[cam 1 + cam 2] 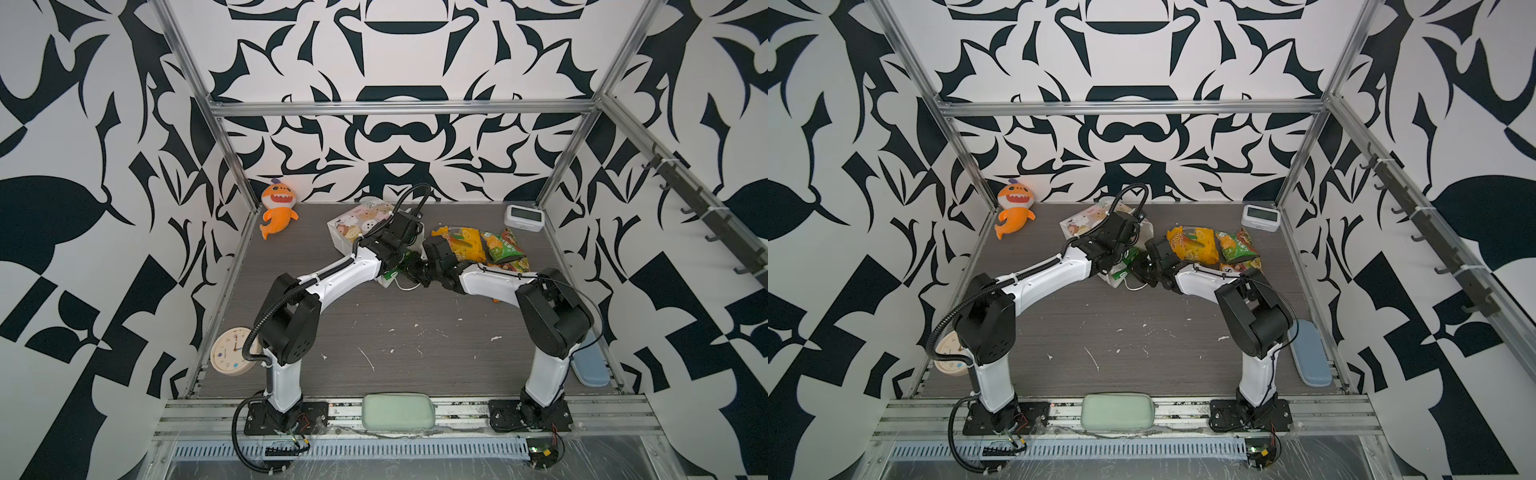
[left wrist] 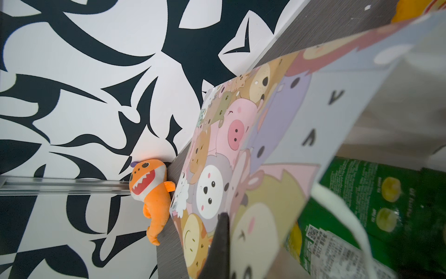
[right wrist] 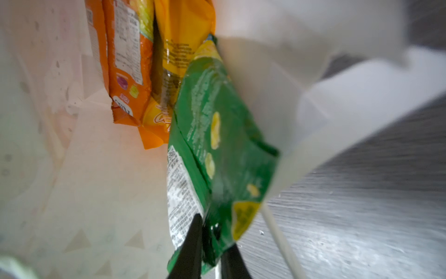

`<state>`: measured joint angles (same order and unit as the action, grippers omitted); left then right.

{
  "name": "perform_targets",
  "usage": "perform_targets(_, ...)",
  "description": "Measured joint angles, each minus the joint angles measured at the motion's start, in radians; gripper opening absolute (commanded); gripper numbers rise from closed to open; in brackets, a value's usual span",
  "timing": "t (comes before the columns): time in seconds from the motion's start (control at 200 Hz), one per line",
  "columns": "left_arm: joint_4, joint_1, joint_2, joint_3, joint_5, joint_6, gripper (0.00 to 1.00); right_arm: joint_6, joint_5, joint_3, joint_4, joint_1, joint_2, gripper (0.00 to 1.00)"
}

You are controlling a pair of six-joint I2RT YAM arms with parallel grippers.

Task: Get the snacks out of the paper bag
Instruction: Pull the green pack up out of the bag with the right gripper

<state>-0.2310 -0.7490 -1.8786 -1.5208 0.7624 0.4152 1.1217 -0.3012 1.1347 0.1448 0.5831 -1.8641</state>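
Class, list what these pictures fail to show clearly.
- Snack count inside the paper bag: arms cover its mouth in both top views, packets overlap in right wrist view.
- Whether the right gripper's fingers pinch or merely straddle the green packet: blurred, right wrist view.
- White clock's display: too small in both top views.

In the right wrist view, an orange packet (image 3: 125,79) inside the paper bag (image 3: 84,181) shows the name "FOX'S" in a white oval, upside down. The white panel of small print above it is too blurry to read. The green packet (image 3: 217,145) has a white sticker (image 3: 179,193) with tiny lines that cannot be read. In the left wrist view this packet shows a square code (image 2: 313,230). In a top view, a yellow packet (image 1: 1192,245) shows what may be "100". The round clock (image 1: 232,351) has numbers too small to read.
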Motion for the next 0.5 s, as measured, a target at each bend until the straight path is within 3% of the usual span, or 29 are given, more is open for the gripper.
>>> perform_targets(0.5, 0.000, 0.000, 0.000, 0.000, 0.000, 0.000, 0.05, -0.021, -0.029, 0.046, -0.097, 0.000, -0.002, 0.25)
